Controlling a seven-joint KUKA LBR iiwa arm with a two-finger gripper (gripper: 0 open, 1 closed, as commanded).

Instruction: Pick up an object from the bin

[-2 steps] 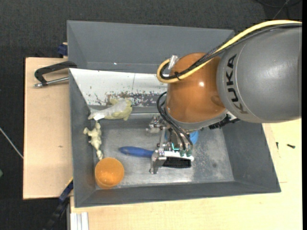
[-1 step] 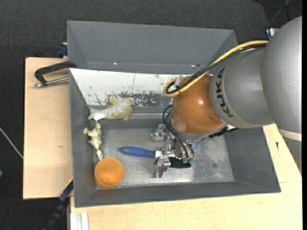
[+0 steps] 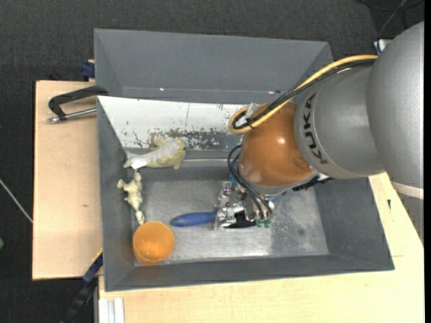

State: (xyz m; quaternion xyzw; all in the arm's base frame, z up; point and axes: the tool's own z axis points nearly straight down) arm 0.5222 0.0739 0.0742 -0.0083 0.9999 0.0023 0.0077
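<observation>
- Closest to the camera, an orange cup [image 3: 153, 242] sits in the front left corner of the grey metal bin [image 3: 215, 272]. It is round and smooth, and rests on the floor close to the front wall.
- Just behind the cup and to its right lies a blue stick-like thing [image 3: 190, 219]. It is slim, with a rounded left end, and lies flat on the bin floor running roughly left to right. It is near the cup but apart from it.
- The right end of the blue thing reaches the end effector [image 3: 236, 212], which is down at floor level near the middle of the bin. The blue thing is what lies closest to it.
- Whether the end effector is released, clenched or grasping the blue thing cannot be told — its tip is a dark cluster of metal parts, and the blue thing's end disappears against it.
- Further back on the left, a small pale cream figure [image 3: 133, 192] lies along the foot of the left wall, behind the cup and well apart from the end effector.
- Behind that, a pale yellow crumpled thing [image 3: 161, 155] rests at the foot of the back wall, towards the left.
- Above the end effector bulges the wrist's orange cover [image 3: 269, 155]. A yellow cable [image 3: 323, 71] arcs from it up to the broad grey arm [image 3: 377, 113], which comes in from the right over the back right part of the bin.
</observation>
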